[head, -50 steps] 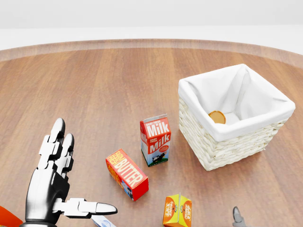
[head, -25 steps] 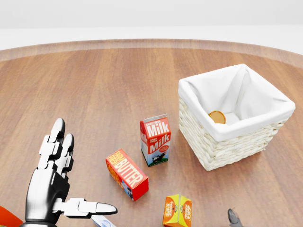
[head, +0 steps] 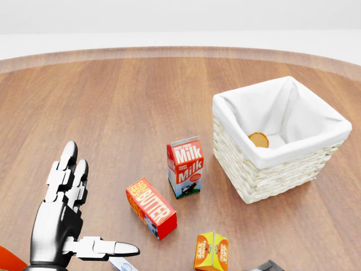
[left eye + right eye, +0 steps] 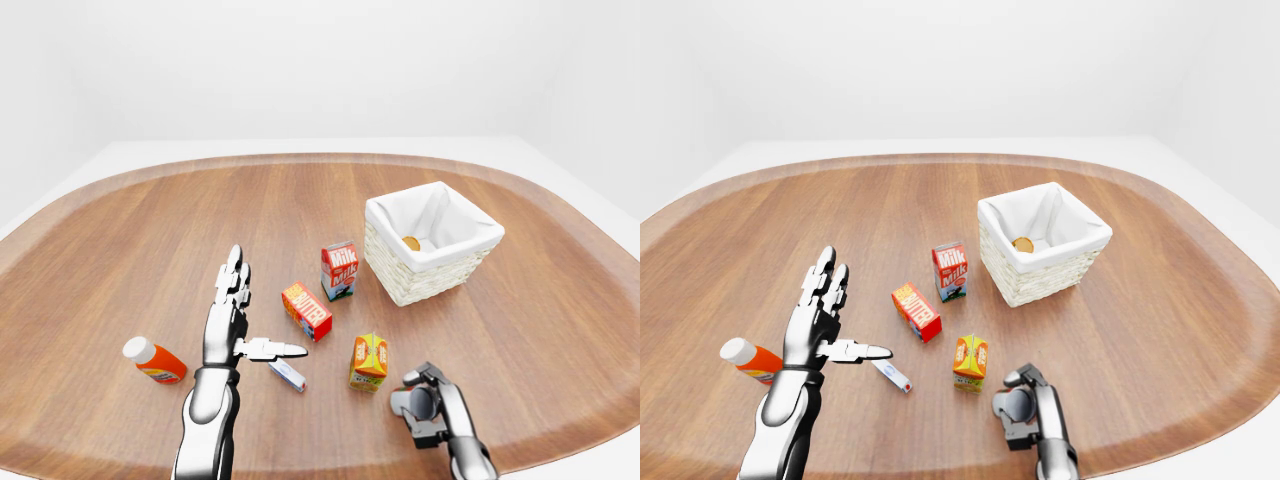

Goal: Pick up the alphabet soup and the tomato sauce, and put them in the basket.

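Low in the left-eye view, the right hand (image 4: 428, 403) has its fingers curled together around a grey can (image 4: 416, 403); which can it is cannot be read. Just up and left of that hand stands a small orange juice carton (image 4: 369, 361), upright on the wooden table (image 4: 150, 240).

Further left, the left hand (image 4: 232, 322) is raised with its fingers spread straight and the thumb pointing right, holding nothing. Beside the thumb tip lies a small white tube (image 4: 288, 375), flat on the table. To the hand's left, an orange bottle with a white cap (image 4: 153, 360) stands upright. To the hand's right lies a red butter box (image 3: 151, 208), and past it a red and white milk carton (image 3: 185, 167) stands upright.

Right of the milk carton sits a wicker basket (image 3: 265, 175) with a white cloth lining. Inside it, against the lower left wall, the round golden top of a can (image 3: 258, 139) shows; its label is hidden.
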Tool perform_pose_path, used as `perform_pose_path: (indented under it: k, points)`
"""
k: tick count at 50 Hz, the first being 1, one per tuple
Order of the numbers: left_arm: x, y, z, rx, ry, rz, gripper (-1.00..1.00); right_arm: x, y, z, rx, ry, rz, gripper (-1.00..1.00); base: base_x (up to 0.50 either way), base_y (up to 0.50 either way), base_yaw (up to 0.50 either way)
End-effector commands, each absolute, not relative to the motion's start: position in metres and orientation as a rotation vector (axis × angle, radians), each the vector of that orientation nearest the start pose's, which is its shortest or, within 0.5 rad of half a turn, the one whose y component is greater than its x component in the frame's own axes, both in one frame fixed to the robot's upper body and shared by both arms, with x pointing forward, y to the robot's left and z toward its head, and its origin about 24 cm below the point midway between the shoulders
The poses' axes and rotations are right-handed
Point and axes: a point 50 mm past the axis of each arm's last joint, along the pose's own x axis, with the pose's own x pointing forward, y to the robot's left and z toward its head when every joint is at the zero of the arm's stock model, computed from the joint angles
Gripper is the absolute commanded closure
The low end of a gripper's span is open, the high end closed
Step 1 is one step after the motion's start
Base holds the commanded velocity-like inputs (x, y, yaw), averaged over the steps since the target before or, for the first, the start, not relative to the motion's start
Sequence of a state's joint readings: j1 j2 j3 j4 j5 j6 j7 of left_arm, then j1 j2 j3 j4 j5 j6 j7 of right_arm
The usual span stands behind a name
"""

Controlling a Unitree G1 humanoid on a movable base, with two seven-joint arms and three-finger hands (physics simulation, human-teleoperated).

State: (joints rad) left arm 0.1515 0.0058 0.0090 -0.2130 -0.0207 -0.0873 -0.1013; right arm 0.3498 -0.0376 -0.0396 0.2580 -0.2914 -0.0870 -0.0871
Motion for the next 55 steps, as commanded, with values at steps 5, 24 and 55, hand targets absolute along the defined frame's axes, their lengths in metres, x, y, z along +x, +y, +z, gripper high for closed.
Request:
perform_pose_path:
  k: [5, 24, 55]
  points:
    - [0.224, 0.157, 0.067, -0.003, -0.162, -0.045, -1.0, 0.139, -0.189, -0.052, -0.289, 0.435, -0.119, 1.0, 0.0, 0.0, 0.0]
    - [0.224, 0.157, 0.067, -0.003, -0.162, -0.045, -1.0, 0.133, -0.195, -0.017, -0.244, 0.314, -0.138, 1.0, 0.0, 0.0, 0.0]
    - [0.224, 0.157, 0.067, -0.003, -0.162, -0.045, -1.0, 0.123, -0.201, 0.01, -0.192, 0.235, -0.151, 1.0, 0.0, 0.0, 0.0]
